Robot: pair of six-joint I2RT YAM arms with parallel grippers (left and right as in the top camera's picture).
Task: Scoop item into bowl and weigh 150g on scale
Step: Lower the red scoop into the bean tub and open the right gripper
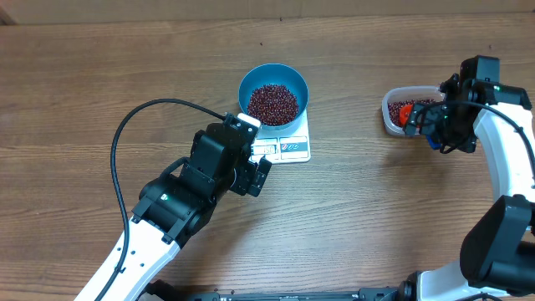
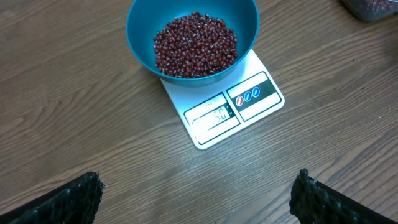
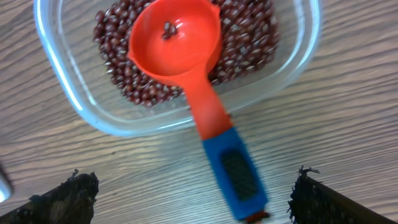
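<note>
Resting scoop (image 3: 208,118) in tub (image 3: 81,112) of beans (image 3: 249,43)

Furniture: one brown wood-grain laminate worktop (image 1: 84,75) fills nearly the whole overhead view and forms the entire backdrop in both wrist views. The grain runs lengthwise, left edge to right edge, in darker and lighter streaks. The surface looks flat and matt, with a few small dark specks near the far edge.

Beyond the far edge: a narrow pale tan band (image 1: 251,7) runs the full width. Whether it is wall, floor or another panel cannot be told.

Walls, floor, windows: none identifiable.

Light: even and diffuse, source not visible. Shadows on the worktop are soft-edged and short. In the right wrist view the wood appears paler, with a mild sheen.
</note>
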